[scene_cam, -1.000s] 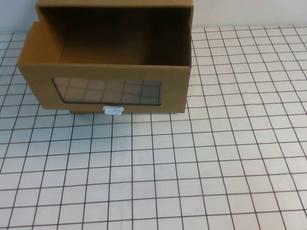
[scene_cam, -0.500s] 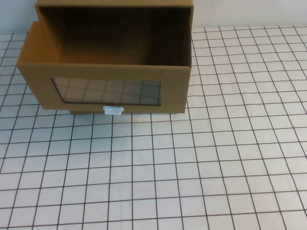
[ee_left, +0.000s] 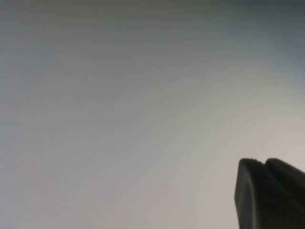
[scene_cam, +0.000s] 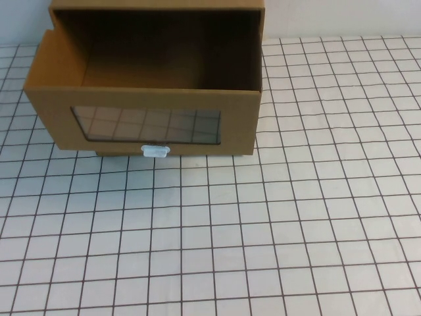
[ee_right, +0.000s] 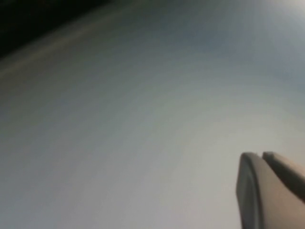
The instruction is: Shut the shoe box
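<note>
The brown cardboard shoe box (scene_cam: 46, 112) stands at the far left of the table in the high view. Its drawer is pulled out toward me from the outer sleeve (scene_cam: 158, 5), and its inside looks empty. The drawer front has a clear window (scene_cam: 146, 125) with a small white pull tab (scene_cam: 156, 151) below it. Neither arm shows in the high view. My left gripper (ee_left: 263, 162) shows only in the left wrist view, its fingers together, facing a blank pale surface. My right gripper (ee_right: 261, 155) shows only in the right wrist view, its fingers together, also facing a blank surface.
The table (scene_cam: 276, 230) has a white cover with a black grid. It stretches open in front of the box and to its right. A pale wall (scene_cam: 342, 16) runs along the far edge.
</note>
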